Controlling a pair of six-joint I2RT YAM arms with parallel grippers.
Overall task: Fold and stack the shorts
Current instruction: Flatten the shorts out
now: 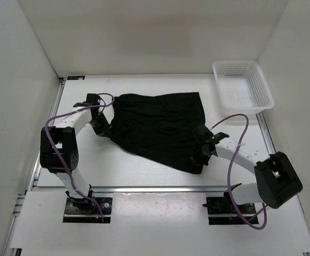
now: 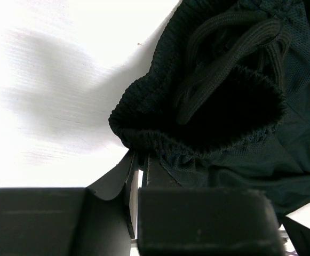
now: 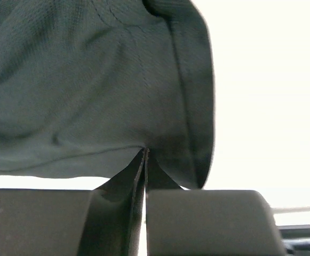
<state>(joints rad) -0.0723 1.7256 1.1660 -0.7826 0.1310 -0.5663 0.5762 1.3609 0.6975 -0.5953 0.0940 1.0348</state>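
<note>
Left tool [image 1: 102,127] and right tool [image 1: 199,156] each clamp opposite edges of the shorts [image 1: 157,125], mid-frame, apparently to fold.

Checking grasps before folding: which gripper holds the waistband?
The left gripper: its view shows the shorts' gathered waistband and drawstring; the right gripper pinches a plain hem.

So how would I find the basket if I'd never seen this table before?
Start at the white table and go to its far right corner. The basket sits there on its own, apart from the black shorts spread out in the middle. It is the only thing made of white mesh full of little holes, and nothing is inside it.
</note>
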